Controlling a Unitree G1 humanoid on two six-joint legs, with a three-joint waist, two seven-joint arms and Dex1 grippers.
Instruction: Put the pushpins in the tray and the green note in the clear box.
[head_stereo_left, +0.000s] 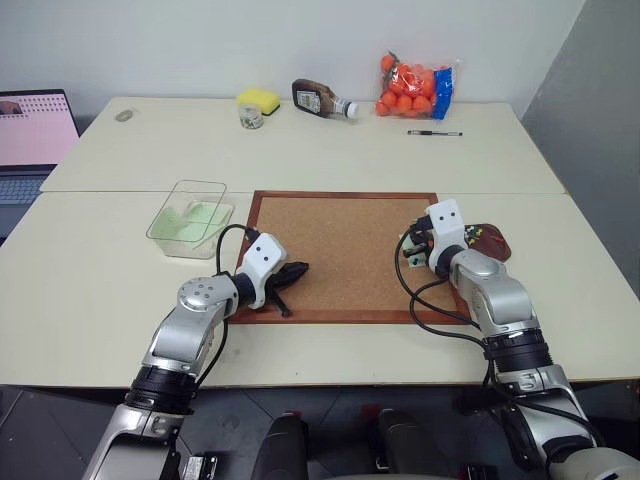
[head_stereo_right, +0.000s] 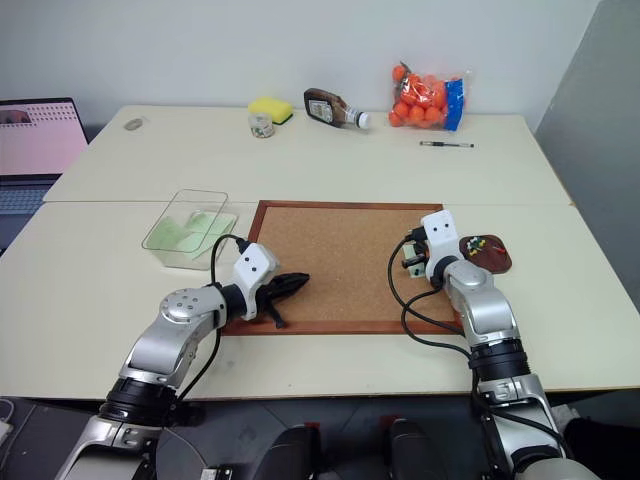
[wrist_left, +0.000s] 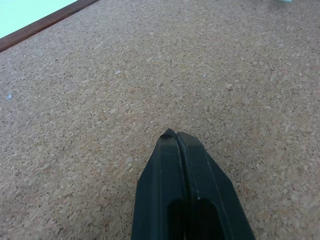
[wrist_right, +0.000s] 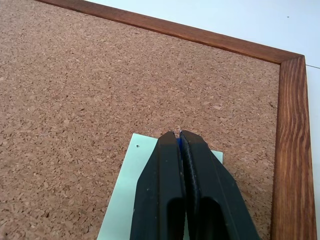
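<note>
Right gripper (wrist_right: 179, 134) is pinched shut over the green note (wrist_right: 125, 200), with a sliver of blue between the fingertips that looks like a pushpin (wrist_right: 178, 142); can't fully confirm that's what it is. The note lies flat on the cork board (head_stereo_left: 345, 240) near its right-hand frame, one corner pointing toward the board's far edge; there's a tiny pinhole near that corner. The head views show only part of this note by the right gripper's fingers; the wrist camera is where you see it best.

Left gripper (wrist_left: 176, 136) is shut too, holding nothing, tip just above bare cork near the board's left side, pointing across toward the middle.

Out from there: the tray (head_stereo_right: 487, 252) sits on the table just off the board's right edge, right beside the right wrist, long axis running roughly left to right, with a few coloured pins in it; too small to count. One clear box (head_stereo_left: 190, 218) sits left of the board, long side running away from the robot, with pale green paper (head_stereo_left: 200, 215) lying inside.

Far side of the table: one yellow sponge (head_stereo_left: 258, 100), one bottle (head_stereo_left: 322, 98) on its side, one bag of oranges (head_stereo_left: 415, 88), one pen (head_stereo_left: 434, 132).
</note>
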